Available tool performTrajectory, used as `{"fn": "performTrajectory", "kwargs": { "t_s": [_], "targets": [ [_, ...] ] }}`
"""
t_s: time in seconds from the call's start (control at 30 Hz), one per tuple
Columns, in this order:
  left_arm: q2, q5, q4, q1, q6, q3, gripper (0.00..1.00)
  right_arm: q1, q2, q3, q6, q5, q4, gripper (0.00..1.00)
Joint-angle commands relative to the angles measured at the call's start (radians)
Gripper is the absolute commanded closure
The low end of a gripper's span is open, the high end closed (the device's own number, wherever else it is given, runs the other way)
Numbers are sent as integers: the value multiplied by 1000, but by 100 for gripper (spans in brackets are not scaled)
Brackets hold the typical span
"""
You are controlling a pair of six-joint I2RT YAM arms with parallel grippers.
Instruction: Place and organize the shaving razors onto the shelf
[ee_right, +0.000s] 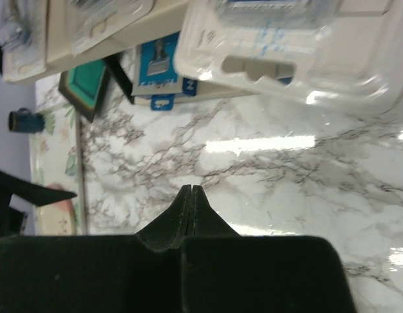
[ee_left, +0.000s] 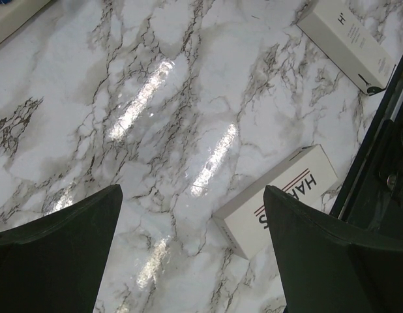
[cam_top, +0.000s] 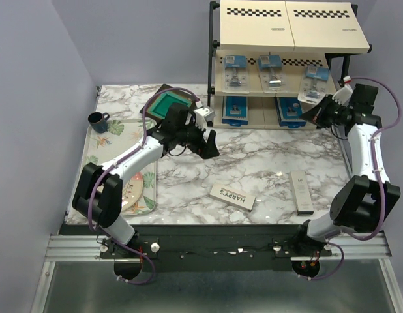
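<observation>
The shelf stands at the back right. Three clear blister packs lie on its middle tier; the right one is tilted and overhangs the front, and it fills the top of the right wrist view. Two dark-blue boxes sit on the bottom tier. Two white HARRY'S boxes lie on the table. My left gripper is open and empty above the table; one HARRY'S box shows by its right finger. My right gripper is shut and empty, just below the tilted pack.
A floral tray with a dark mug and a plate lies at the left. A dark square frame with a green centre leans behind the left arm. The shelf's black posts stand near the right arm.
</observation>
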Motion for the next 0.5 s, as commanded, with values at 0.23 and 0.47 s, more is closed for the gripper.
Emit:
{"fn": "performTrajectory", "kwargs": {
  "t_s": [0.23, 0.47],
  "targets": [
    [-30, -22, 40, -2, -21, -25, 2, 7, 167, 212, -52, 285, -22, 99],
    [-1, -19, 37, -2, -27, 3, 2, 7, 229, 285, -61, 351, -19, 99]
  ]
}}
